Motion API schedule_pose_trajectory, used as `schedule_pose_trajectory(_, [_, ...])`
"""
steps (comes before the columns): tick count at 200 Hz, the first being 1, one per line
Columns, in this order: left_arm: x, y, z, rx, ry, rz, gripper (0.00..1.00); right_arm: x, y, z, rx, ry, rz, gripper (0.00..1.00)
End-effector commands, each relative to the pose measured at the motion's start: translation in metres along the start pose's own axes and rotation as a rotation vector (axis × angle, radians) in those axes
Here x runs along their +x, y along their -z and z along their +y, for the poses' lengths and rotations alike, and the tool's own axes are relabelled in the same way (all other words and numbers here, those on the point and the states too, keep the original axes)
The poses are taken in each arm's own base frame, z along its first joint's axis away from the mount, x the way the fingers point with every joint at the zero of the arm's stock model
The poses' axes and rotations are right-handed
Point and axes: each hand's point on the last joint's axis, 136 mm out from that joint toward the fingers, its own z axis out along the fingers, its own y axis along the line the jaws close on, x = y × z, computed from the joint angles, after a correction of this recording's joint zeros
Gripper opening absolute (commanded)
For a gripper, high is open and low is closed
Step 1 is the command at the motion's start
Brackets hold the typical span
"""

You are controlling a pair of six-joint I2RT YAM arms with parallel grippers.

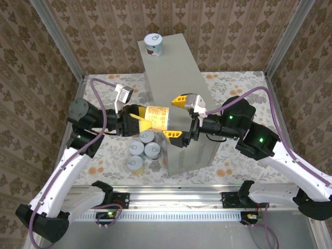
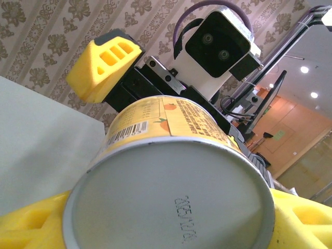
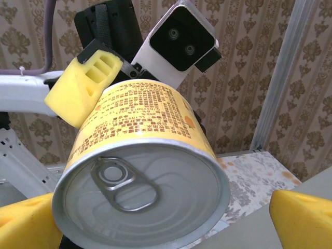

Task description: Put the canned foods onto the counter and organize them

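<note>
Yellow-labelled can is clamped sideways in the left gripper above the grey counter. Its lid end pokes between the right gripper jaws, which are spread wide. Beyond both grippers, one can already stands on the counter. Below the left gripper, four cans wait on the floral cloth, so it looks like early days.

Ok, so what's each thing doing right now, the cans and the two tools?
Yellow can: on its side in the air over the counter.
Left tool: shut on the yellow can.
Right tool: open, fingers either side of the can's lid end.
Far can: upright on the counter.
Four cans: upright on the cloth.
</note>
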Motion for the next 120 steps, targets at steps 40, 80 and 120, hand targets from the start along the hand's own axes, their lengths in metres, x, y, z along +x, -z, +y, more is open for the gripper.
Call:
schedule_pose_trajectory(40, [0.003,-0.005,-0.035,0.131,-0.126,0.049,0.0,-0.009,-0.009,-0.002,-0.068,-0.004,-0.063,1.0])
schedule_pose_trajectory(80, [0.005,-0.006,-0.028,0.127,-0.115,0.056,0.0,-0.017,-0.002,-0.003,-0.094,-0.031,-0.087,0.81])
schedule_pose_trajectory(120, [0.007,-0.008,-0.009,0.108,-0.087,0.061,0.0,-0.025,0.007,-0.01,-0.064,-0.059,-0.074,0.66])
